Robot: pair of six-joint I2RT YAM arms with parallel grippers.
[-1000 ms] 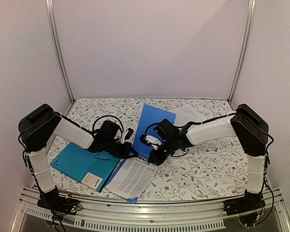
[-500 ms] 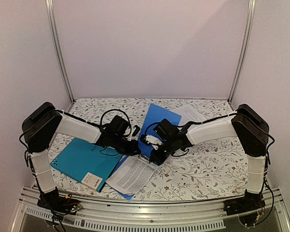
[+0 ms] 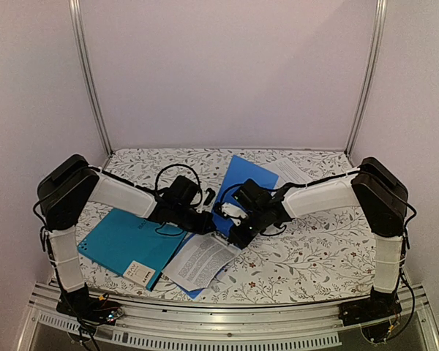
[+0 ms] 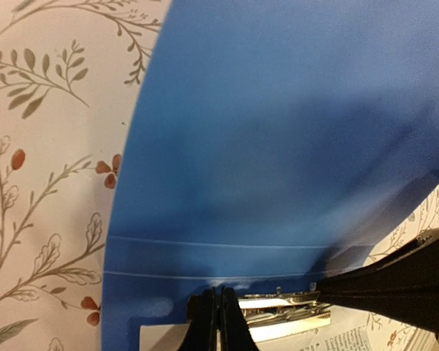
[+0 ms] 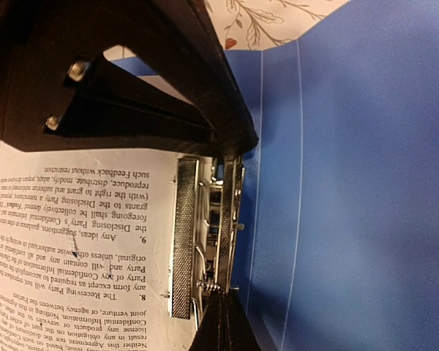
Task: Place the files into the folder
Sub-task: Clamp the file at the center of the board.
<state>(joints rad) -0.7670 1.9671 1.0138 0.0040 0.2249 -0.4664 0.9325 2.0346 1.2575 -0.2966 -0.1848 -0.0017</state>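
The left pincer [image 3: 207, 221] has advanced to the silver metal clip [image 5: 205, 234] of the plain blue folder [image 3: 241, 175], meeting the right pincer [image 3: 235, 237]. Both pincers are pressed narrow. The white printed sheet [image 3: 200, 261] lies at that clip. The large teal folder [image 3: 121, 241], left of it, is closed, so filing appears outstanding.

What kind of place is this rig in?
Probably a lab robot test cell, not an office: bare walls framed by aluminium rails, a floral-print table cover, and two white-and-black arms bolted to a slotted metal base rail.
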